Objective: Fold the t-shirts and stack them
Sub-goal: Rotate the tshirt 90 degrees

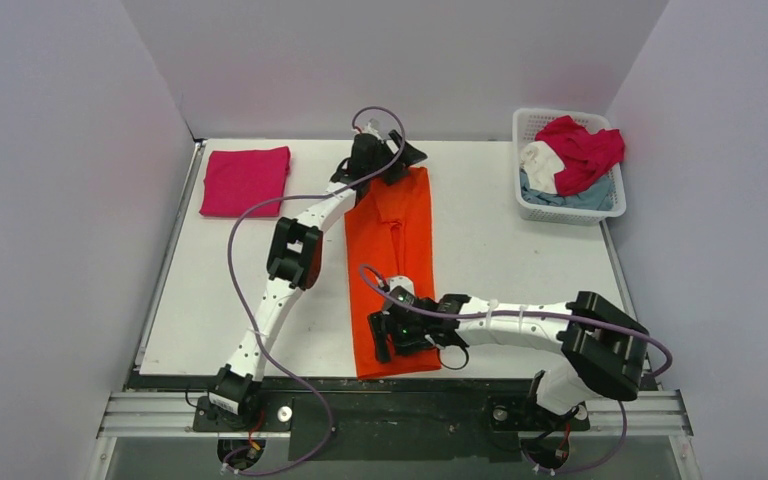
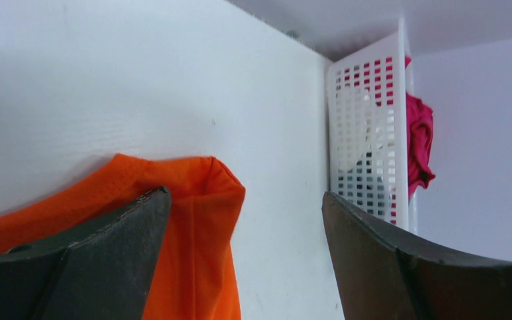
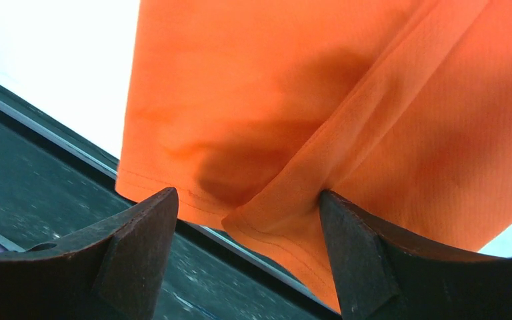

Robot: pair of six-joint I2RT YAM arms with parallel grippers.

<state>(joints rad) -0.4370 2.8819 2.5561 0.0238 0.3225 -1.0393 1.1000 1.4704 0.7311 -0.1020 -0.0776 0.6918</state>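
The bright orange t-shirt (image 1: 392, 262) lies folded into a long strip down the middle of the table. My left gripper (image 1: 392, 152) is at its far end with jaws open. In the left wrist view (image 2: 243, 197) the orange corner (image 2: 197, 200) lies beside the left finger. My right gripper (image 1: 384, 338) is over the near end, open. In the right wrist view (image 3: 247, 197) the orange hem fold (image 3: 277, 213) sits between the fingers, not gripped. A folded magenta-pink t-shirt (image 1: 245, 180) lies flat at the far left.
A white lattice basket (image 1: 600, 212) stands at the far right, holding crimson (image 1: 585, 150), white (image 1: 540, 160) and grey-blue (image 1: 585, 197) shirts. It also shows in the left wrist view (image 2: 367, 133). The table's near edge and dark frame (image 3: 53, 187) lie just under the right gripper.
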